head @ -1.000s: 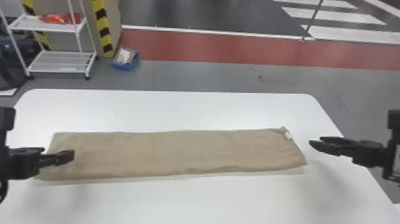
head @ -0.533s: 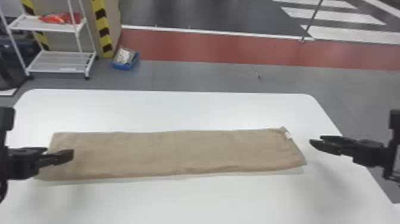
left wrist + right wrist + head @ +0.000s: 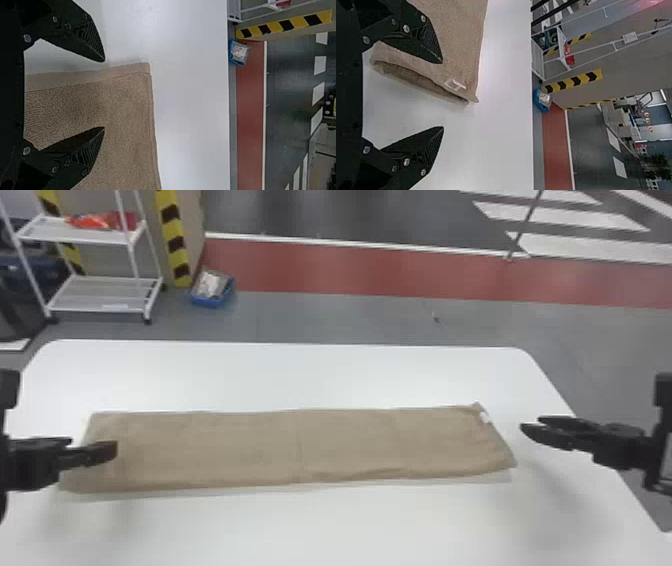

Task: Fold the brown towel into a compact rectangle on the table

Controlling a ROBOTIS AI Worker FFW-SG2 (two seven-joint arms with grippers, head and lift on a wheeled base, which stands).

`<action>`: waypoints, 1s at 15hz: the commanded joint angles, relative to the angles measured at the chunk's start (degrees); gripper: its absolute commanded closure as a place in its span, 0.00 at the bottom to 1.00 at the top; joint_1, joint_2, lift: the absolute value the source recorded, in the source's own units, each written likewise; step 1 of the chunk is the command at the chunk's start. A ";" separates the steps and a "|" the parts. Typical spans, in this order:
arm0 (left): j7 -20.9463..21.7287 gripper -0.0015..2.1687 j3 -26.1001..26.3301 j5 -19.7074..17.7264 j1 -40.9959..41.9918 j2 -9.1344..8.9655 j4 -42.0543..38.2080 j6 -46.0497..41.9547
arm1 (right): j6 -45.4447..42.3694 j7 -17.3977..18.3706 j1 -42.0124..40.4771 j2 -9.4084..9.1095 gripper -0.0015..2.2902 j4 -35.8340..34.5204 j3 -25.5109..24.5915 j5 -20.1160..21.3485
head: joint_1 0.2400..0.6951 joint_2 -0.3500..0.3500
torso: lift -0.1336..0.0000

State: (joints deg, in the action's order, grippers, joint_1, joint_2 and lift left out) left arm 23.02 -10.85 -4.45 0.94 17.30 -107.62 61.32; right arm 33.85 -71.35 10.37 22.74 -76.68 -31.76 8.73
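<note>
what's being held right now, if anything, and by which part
Nothing is held: the left gripper and right gripper are open, the towel lying on the table.

free room beyond and in front of towel (image 3: 300, 445), left gripper (image 3: 94, 445) at left end

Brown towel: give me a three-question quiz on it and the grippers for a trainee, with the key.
1. True or false: the brown towel lies as a long strip on the table.
2. Where is its white tag? A) robot's left end B) robot's right end C) middle
3. Fill in: the left gripper and right gripper are both ____ (open/shut).

Key: 1 true; 2 B; 3 open
</note>
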 commanded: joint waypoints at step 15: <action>2.12 0.80 0.30 -0.65 -0.15 -0.07 -1.98 0.87 | -1.54 -0.11 -0.35 -0.15 0.15 -0.22 -0.32 -1.18 | 1.00 0.32 | 0.07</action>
State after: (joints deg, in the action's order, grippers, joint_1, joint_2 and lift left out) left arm 24.88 -9.92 -3.15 0.24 17.40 -107.08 61.56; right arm 32.22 -71.45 10.07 22.59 -76.66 -32.08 7.80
